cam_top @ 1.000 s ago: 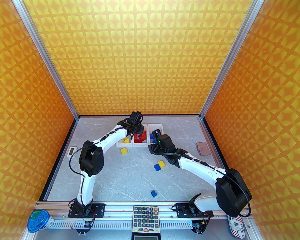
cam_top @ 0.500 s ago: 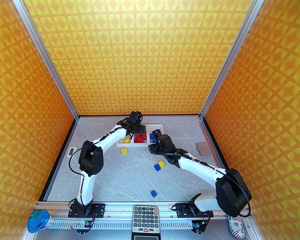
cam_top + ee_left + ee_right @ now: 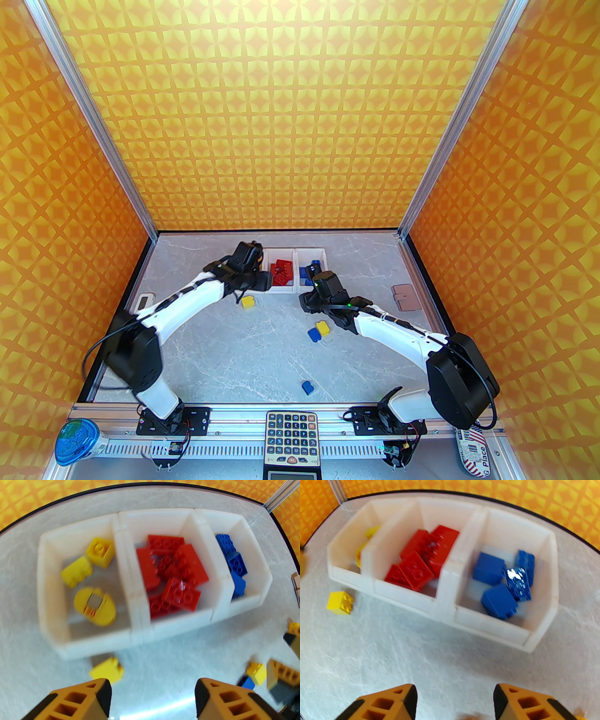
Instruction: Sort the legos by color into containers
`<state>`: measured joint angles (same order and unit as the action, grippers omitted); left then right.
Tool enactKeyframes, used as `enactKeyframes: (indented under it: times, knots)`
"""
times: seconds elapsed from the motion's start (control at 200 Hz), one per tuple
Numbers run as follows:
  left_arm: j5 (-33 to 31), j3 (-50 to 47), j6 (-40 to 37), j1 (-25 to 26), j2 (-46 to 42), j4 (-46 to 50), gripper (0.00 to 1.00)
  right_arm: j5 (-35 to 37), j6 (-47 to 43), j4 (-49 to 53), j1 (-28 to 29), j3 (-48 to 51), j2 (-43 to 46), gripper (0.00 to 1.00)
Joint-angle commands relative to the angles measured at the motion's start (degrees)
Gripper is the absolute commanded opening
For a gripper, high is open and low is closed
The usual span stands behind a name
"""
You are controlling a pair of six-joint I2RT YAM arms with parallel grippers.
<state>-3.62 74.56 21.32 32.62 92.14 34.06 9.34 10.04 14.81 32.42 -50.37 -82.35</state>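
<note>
**Top external view: four bricks loose, both arms crowded at the bins**

Left wrist view has the left gripper point(image 3: 152, 698) wide and empty above the grey marbled worktop point(image 3: 225, 356), just short of the three joined white plastic bins point(image 3: 138, 641). The right gripper point(image 3: 455, 698) is likewise wide, with nothing between its fingers.

Small studded plastic bricks lie sorted in the bins: yellow bricks point(image 3: 100, 551) in the left one, red bricks point(image 3: 173, 573) in the middle and blue bricks point(image 3: 234, 559) in the right.

Four bricks lie loose:
- a yellow brick point(image 3: 247, 302) just beside the front wall of the bins;
- a second yellow brick point(image 3: 322, 326) pressed close to a blue brick point(image 3: 313, 334) mid-worktop;
- a lone blue brick point(image 3: 307, 387) near the arm bases.

Likely troubles:
- A finger closing on the yellow brick by the wall could strike the bins and shove the whole row.
- A grab at the close pair could catch both colours, or knock one away.
- Both arms working near the centre could foul each other.
- The red pile looks high enough for a dropped brick to bounce out.
</note>
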Motion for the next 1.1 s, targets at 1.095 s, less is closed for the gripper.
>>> enactKeyframes:
  times: [1.095]
  knots:
    - [-1.03, -14.52, 2.66, -0.45, -15.19, -0.22, 0.64, -2.05, 9.20, 12.70, -0.39, 5.04, -2.43, 0.59]
